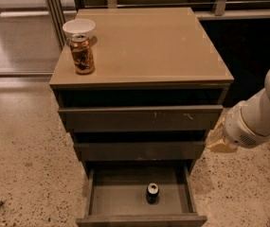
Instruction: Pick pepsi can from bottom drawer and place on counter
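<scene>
Tool [218, 139] hangs just beside the right end of the middle drawer [139, 150] front, with nothing seen in its hold; how far open it is, we cannot tell. Pepsi can [152, 192] stands upright below and left of it, well apart, in the open bottom drawer [111, 197].

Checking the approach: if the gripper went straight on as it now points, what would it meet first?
Probably the floor beside the drawers, as the gripper points mostly down, though depth is unclear. The pepsi can sits lower, out of that line.
</scene>
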Robot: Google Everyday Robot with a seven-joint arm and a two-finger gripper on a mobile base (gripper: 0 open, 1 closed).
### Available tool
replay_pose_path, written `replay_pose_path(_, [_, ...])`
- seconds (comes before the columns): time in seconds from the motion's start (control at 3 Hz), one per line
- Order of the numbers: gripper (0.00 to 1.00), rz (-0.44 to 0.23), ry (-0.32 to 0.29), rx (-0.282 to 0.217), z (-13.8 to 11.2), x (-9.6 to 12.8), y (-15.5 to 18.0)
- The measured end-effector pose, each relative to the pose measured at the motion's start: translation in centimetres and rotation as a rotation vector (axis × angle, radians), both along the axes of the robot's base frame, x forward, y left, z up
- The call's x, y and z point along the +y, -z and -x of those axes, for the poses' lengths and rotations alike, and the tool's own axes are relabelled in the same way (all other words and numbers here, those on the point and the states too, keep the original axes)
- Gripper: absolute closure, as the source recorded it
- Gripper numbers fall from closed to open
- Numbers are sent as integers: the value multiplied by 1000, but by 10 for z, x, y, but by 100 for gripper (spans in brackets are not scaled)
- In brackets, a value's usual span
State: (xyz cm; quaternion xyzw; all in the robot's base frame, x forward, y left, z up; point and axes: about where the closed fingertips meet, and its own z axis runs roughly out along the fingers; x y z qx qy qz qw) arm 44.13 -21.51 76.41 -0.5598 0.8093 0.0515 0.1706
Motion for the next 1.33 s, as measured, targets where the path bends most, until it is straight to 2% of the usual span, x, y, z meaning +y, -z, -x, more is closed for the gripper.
replay_pose_path(0.33, [100, -85, 16, 43, 22, -5, 98])
replay_pose_path(0.67, [100, -190, 49, 31, 14, -3, 183])
replay_pose_path(1.0, [100, -263, 111, 7, -9, -11, 255])
replay_pose_path(1.33, [100, -305, 120, 69, 4, 0, 295])
